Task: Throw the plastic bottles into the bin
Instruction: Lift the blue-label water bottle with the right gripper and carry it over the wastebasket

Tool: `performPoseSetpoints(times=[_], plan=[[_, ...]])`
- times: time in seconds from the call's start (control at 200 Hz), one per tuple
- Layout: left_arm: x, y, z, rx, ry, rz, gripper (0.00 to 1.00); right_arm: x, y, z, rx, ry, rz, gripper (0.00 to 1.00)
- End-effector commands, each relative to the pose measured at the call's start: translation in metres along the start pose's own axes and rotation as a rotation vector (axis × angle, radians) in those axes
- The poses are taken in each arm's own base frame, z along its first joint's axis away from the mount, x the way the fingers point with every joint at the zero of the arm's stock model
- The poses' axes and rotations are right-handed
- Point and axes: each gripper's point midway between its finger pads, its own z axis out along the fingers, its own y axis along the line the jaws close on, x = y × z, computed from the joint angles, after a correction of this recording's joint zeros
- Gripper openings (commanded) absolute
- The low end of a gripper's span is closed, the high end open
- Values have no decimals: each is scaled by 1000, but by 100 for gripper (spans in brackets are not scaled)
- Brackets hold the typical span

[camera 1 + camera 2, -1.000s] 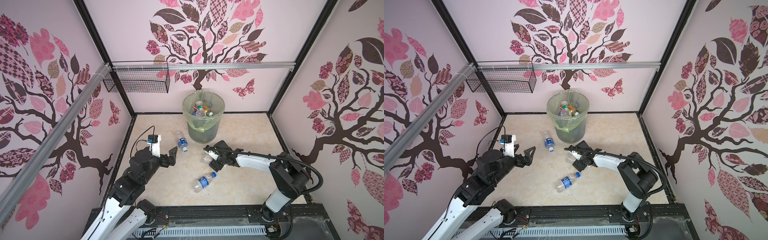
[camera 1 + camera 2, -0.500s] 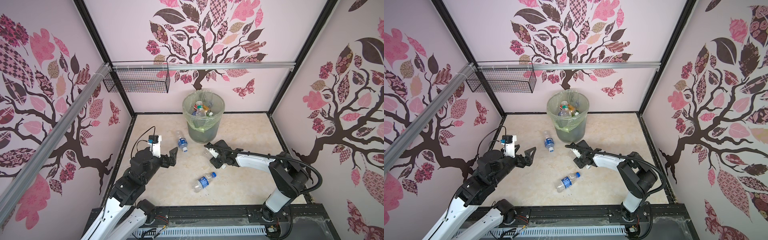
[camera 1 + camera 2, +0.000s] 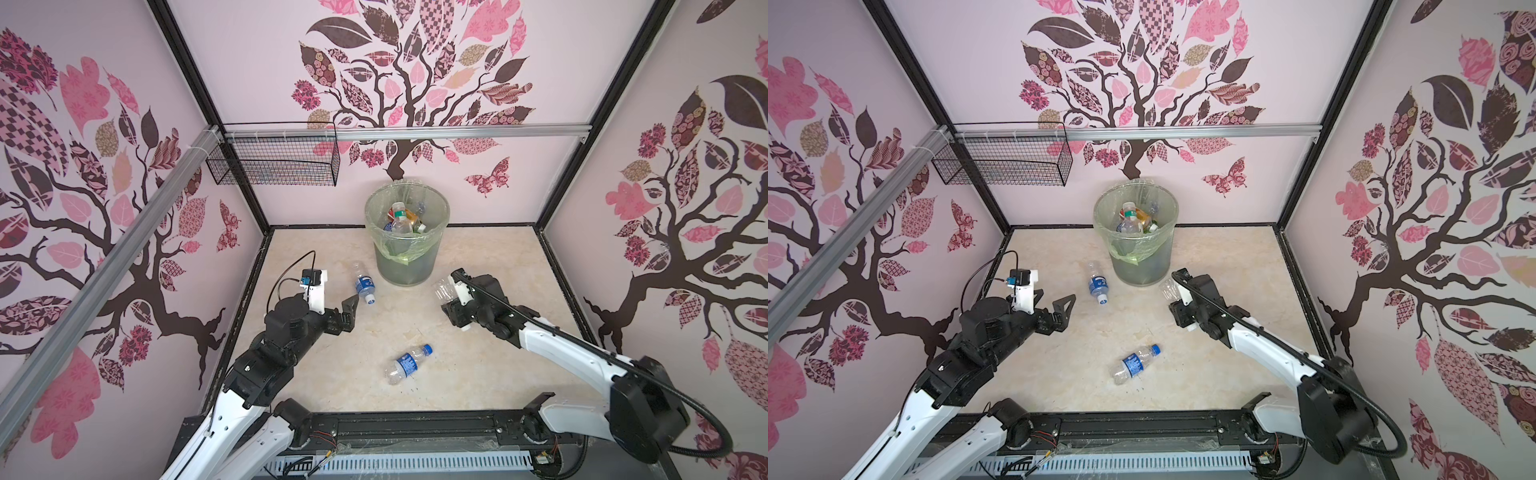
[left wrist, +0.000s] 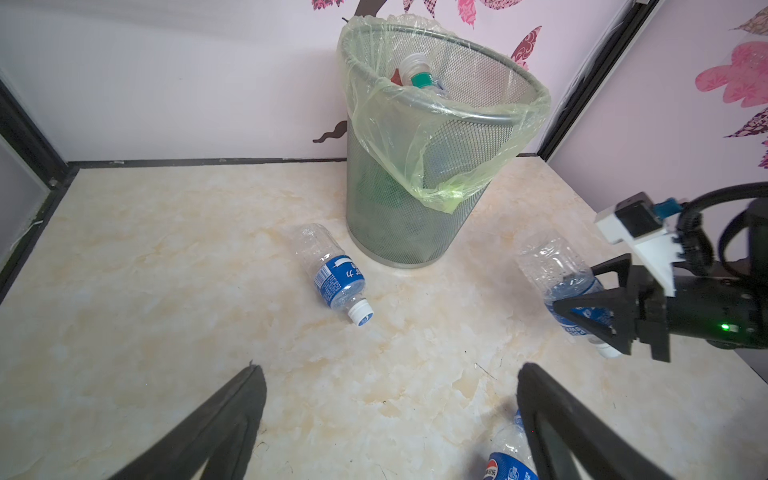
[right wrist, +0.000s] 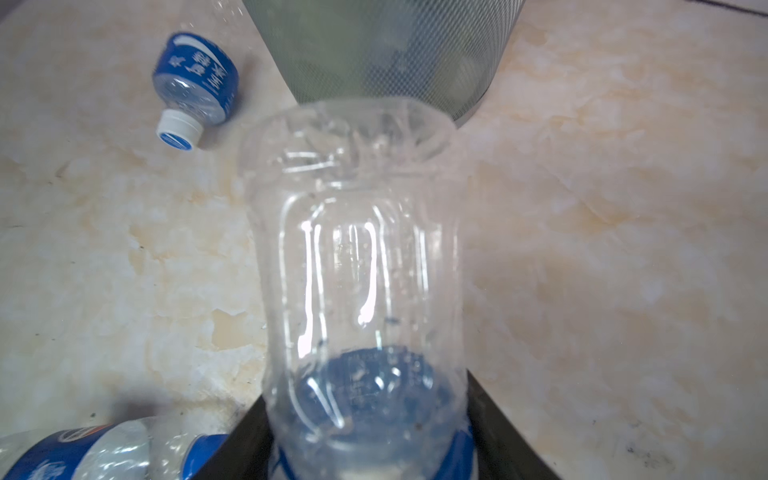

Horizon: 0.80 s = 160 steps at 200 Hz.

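While right fingers (image 4: 621,311) clamp blue-labelled bottle (image 4: 557,266) | front bottle (image 4: 505,461): Pepsi logo

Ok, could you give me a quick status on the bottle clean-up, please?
Left gripper open, empty. Right gripper shut on clear bottle beside bin. On table: near-bin bottle, front bottle. Nothing blocking the bin.

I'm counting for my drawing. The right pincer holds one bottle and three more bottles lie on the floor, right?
Almost. Only two lie on the floor, as both top views show: the bin-side bottle and the front bottle. The right pincer does hold the clear bottle.
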Motion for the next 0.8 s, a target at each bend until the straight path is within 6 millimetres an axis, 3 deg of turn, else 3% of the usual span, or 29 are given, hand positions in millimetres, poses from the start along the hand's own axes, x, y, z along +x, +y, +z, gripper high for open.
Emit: performPoseSetpoints(times=[0.0, 0.325, 0.63, 0.72, 0.795], plan=[[3, 2, 5, -11, 2, 7, 98, -39, 7, -34, -27, -164, 59, 53], [6, 12, 4, -62, 12, 19, 98, -64, 6, -118, -38, -464, 87, 52], [11, 14, 4, -71, 30, 21, 98, -72, 6, -132, -37, -504, 100, 52], [11, 14, 4, -74, 30, 21, 98, -86, 8, -138, -49, -512, 122, 52], [9, 14, 4, -71, 22, 18, 98, -109, 10, -143, -48, -537, 127, 52]])
